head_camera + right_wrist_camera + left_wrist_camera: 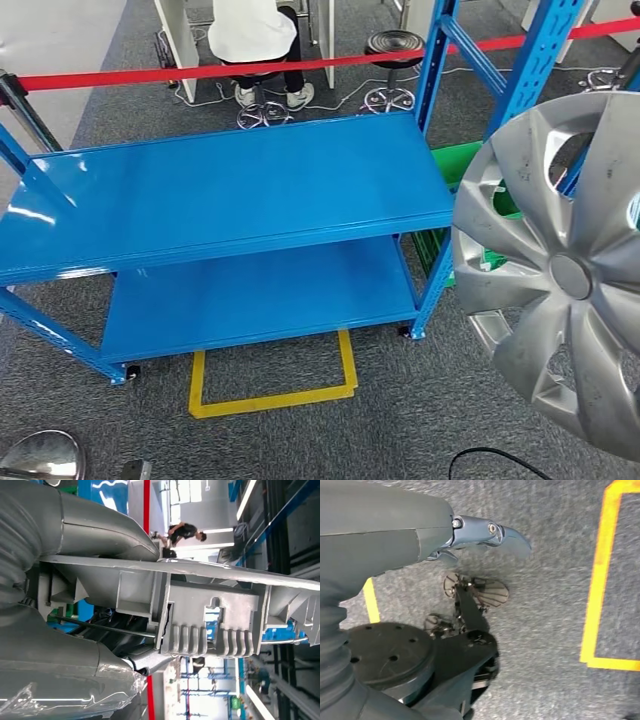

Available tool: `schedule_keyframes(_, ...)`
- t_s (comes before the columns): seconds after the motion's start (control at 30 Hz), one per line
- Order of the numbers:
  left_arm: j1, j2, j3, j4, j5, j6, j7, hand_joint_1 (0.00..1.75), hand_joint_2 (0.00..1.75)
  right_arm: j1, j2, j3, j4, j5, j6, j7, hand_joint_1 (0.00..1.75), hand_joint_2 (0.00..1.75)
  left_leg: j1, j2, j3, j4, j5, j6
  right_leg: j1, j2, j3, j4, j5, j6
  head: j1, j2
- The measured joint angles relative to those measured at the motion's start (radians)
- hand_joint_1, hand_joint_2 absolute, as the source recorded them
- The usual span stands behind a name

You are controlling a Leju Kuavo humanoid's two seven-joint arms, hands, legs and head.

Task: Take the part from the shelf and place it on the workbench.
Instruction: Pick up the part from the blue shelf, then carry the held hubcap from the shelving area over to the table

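A silver wheel cover (558, 270) with curved spokes hangs at the right of the head view, tilted toward me, beside the blue rack's right end. In the right wrist view my right hand (71, 605) grips its rim: the thumb (105, 530) lies on one face and the darker fingers (124, 660) on the ribbed back of the wheel cover (226, 615). The blue two-tier shelf rack stands ahead with both tiers bare. My left hand (406, 535) hangs over the grey carpet, its fingers (490, 532) stretched out and holding nothing.
Blue shelf uprights (528, 60) and a green crate (460, 165) stand behind the wheel cover. Red barrier tape (226, 70) crosses the back, where a person (253, 40) sits on a stool. A yellow floor square (272, 400) lies before the shelf rack, a black cable (498, 460) nearby.
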Motion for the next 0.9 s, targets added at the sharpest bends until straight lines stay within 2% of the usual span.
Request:
schedule_keyframes(0.07,-0.001,-0.002,0.000,0.000,-0.002,0.000,0.000,0.00,1.75,-0.002,0.009,-0.027,0.000,-0.011,0.016,0.014,1.75,1.75,0.003,0.000,-0.036,0.129,-0.096,-0.008,0.000,0.000,-0.028,0.001,0.025,-0.004,-0.002,0.000)
schedule_keyframes(0.1,-0.001,-0.002,0.000,0.000,-0.003,0.000,0.000,0.00,1.75,-0.004,0.014,-0.040,0.000,-0.015,0.024,0.020,1.75,1.75,0.003,0.000,-0.045,0.184,-0.118,-0.010,0.000,-0.001,-0.044,0.002,0.037,-0.003,-0.002,0.000)
schedule_keyframes(0.13,-0.001,-0.002,0.000,0.000,-0.004,0.000,0.000,0.00,1.75,-0.005,0.019,-0.053,0.000,-0.018,0.033,0.025,1.75,1.75,0.004,0.000,-0.040,0.213,-0.115,-0.012,0.000,-0.001,-0.061,0.003,0.049,-0.001,-0.002,0.000)
schedule_keyframes(0.17,-0.002,-0.002,0.000,0.000,-0.005,0.000,0.000,0.00,1.75,-0.005,0.023,-0.064,0.000,-0.020,0.039,0.028,1.75,1.75,0.004,0.000,-0.019,0.207,-0.091,-0.011,0.000,-0.001,-0.075,0.004,0.060,0.002,-0.002,0.000)
schedule_keyframes(0.2,-0.002,-0.001,0.000,0.000,-0.008,0.000,0.000,0.00,1.75,-0.006,0.026,-0.073,0.000,-0.020,0.045,0.031,1.75,1.75,0.004,0.000,0.019,0.168,-0.061,-0.010,-0.001,-0.001,-0.089,0.005,0.070,0.005,-0.002,0.000)
schedule_keyframes(0.23,-0.003,-0.001,0.000,0.000,-0.010,0.000,0.000,0.00,1.75,-0.008,0.029,-0.082,0.000,-0.019,0.049,0.035,1.75,1.75,0.004,0.000,0.073,0.102,-0.041,-0.009,-0.001,-0.001,-0.100,0.007,0.079,0.010,-0.003,0.000)
schedule_keyframes(0.27,-0.006,-0.001,0.000,0.000,-0.013,-0.001,0.000,0.00,1.75,-0.010,0.032,-0.089,0.000,-0.017,0.052,0.038,1.75,1.75,0.004,0.000,0.131,0.022,-0.036,-0.006,0.000,-0.001,-0.109,0.009,0.088,0.014,-0.003,0.000)
schedule_keyframes(0.3,-0.008,-0.002,0.000,0.000,-0.015,-0.001,-0.001,0.00,1.75,-0.013,0.034,-0.096,0.000,-0.013,0.055,0.041,1.75,1.75,0.004,-0.001,0.175,-0.045,-0.042,0.000,0.002,-0.001,-0.115,0.011,0.098,0.019,-0.003,0.000)
schedule_keyframes(0.33,-0.010,-0.002,0.000,0.000,-0.016,-0.001,-0.001,0.00,1.75,-0.017,0.037,-0.101,0.000,-0.006,0.056,0.043,1.75,1.75,0.003,-0.001,0.204,-0.091,-0.051,0.008,0.003,-0.001,-0.119,0.011,0.108,0.025,-0.003,0.000)
schedule_keyframes(0.37,-0.011,-0.003,0.000,0.000,-0.017,-0.001,-0.002,0.00,1.75,-0.022,0.039,-0.105,0.000,0.001,0.057,0.045,1.75,1.75,0.000,-0.002,0.212,-0.111,-0.056,0.017,0.003,-0.002,-0.121,0.008,0.118,0.031,-0.002,0.000)
schedule_keyframes(0.4,-0.011,-0.003,0.000,0.000,-0.018,-0.001,-0.003,0.00,1.75,-0.026,0.042,-0.110,0.000,0.009,0.057,0.047,1.75,1.75,0.000,-0.001,0.204,-0.113,-0.051,0.027,0.001,-0.002,-0.123,0.005,0.127,0.037,-0.003,0.000)
schedule_keyframes(0.43,-0.010,-0.004,0.000,0.000,-0.019,-0.001,-0.004,0.00,1.75,-0.029,0.045,-0.115,0.000,0.016,0.057,0.047,1.75,1.75,-0.001,0.001,0.196,-0.113,-0.041,0.035,-0.001,-0.002,-0.129,0.008,0.120,0.042,-0.003,0.000)
schedule_keyframes(0.47,-0.010,-0.003,-0.001,0.000,-0.021,-0.001,-0.005,0.00,1.75,-0.030,0.046,-0.121,0.001,0.022,0.058,0.047,1.75,1.75,0.000,0.003,0.185,-0.113,-0.030,0.044,-0.002,-0.002,-0.138,0.025,0.094,0.048,-0.001,0.000)
schedule_keyframes(0.5,-0.009,-0.002,-0.001,0.000,-0.022,0.000,-0.005,0.00,1.75,-0.032,0.047,-0.127,0.001,0.027,0.060,0.045,1.75,1.75,0.000,0.006,0.173,-0.114,-0.018,0.052,-0.003,-0.002,-0.151,0.062,0.051,0.052,0.001,0.000)
schedule_keyframes(0.57,-0.009,0.000,-0.001,0.000,-0.025,0.002,-0.006,0.00,1.75,-0.037,0.050,-0.140,0.004,0.034,0.070,0.039,1.75,1.75,-0.003,0.011,0.147,-0.113,0.004,0.061,-0.003,-0.002,-0.182,0.187,-0.049,0.058,0.005,0.000)
schedule_keyframes(0.6,-0.009,0.000,0.000,0.000,-0.027,0.004,-0.005,0.00,1.75,-0.039,0.052,-0.146,0.006,0.035,0.076,0.035,1.75,1.75,-0.005,0.015,0.133,-0.112,0.015,0.063,-0.003,-0.002,-0.192,0.252,-0.076,0.060,0.007,0.000)
schedule_keyframes(0.63,-0.009,0.000,-0.001,0.000,-0.028,0.006,-0.003,0.00,1.75,-0.041,0.054,-0.151,0.008,0.035,0.082,0.033,1.75,1.75,-0.007,0.020,0.119,-0.112,0.026,0.063,-0.003,-0.002,-0.191,0.294,-0.078,0.061,0.007,0.000)
schedule_keyframes(0.67,-0.008,-0.001,0.000,0.000,-0.028,0.009,-0.002,0.00,1.75,-0.043,0.056,-0.156,0.010,0.035,0.087,0.031,1.75,1.75,-0.008,0.027,0.104,-0.111,0.035,0.062,-0.003,-0.003,-0.173,0.301,-0.058,0.060,0.007,0.000)
schedule_keyframes(0.7,-0.008,-0.001,0.000,0.000,-0.028,0.010,0.000,0.00,1.75,-0.045,0.058,-0.161,0.011,0.035,0.091,0.030,1.75,1.75,-0.009,0.035,0.091,-0.109,0.043,0.060,-0.003,-0.007,-0.137,0.271,-0.026,0.059,0.007,0.000)
schedule_keyframes(0.73,-0.008,-0.002,0.000,0.000,-0.029,0.012,0.001,0.00,1.75,-0.047,0.059,-0.165,0.013,0.035,0.094,0.030,1.75,1.75,-0.011,0.043,0.082,-0.107,0.050,0.057,-0.002,-0.021,-0.086,0.209,-0.001,0.058,0.007,0.000)
schedule_keyframes(0.77,-0.008,-0.002,0.000,0.000,-0.029,0.015,0.002,0.00,1.75,-0.051,0.060,-0.170,0.014,0.035,0.097,0.030,1.75,1.75,-0.013,0.051,0.074,-0.103,0.055,0.053,0.000,-0.041,-0.025,0.129,0.004,0.057,0.008,0.000)
schedule_keyframes(0.8,-0.007,-0.003,0.000,0.000,-0.029,0.017,0.004,0.00,1.75,-0.055,0.062,-0.173,0.014,0.036,0.098,0.031,1.75,1.75,-0.015,0.060,0.070,-0.099,0.059,0.049,0.003,-0.059,0.024,0.056,-0.006,0.053,0.007,0.000)
schedule_keyframes(0.83,-0.007,-0.003,0.000,0.000,-0.029,0.019,0.005,0.00,1.75,-0.059,0.063,-0.176,0.015,0.036,0.099,0.030,1.75,1.75,-0.017,0.069,0.069,-0.095,0.062,0.045,0.006,-0.070,0.056,0.003,-0.023,0.048,0.007,0.000)
schedule_keyframes(0.87,-0.006,-0.003,0.000,0.000,-0.029,0.021,0.005,0.00,1.75,-0.061,0.065,-0.179,0.016,0.036,0.100,0.030,1.75,1.75,-0.018,0.079,0.068,-0.092,0.065,0.040,0.009,-0.069,0.068,-0.024,-0.036,0.040,0.006,0.000)
schedule_keyframes(0.9,-0.007,-0.004,0.000,0.000,-0.029,0.022,0.006,0.00,1.75,-0.062,0.066,-0.182,0.016,0.036,0.101,0.030,1.75,1.75,-0.017,0.091,0.067,-0.090,0.067,0.036,0.010,-0.060,0.063,-0.030,-0.037,0.029,0.005,0.000)
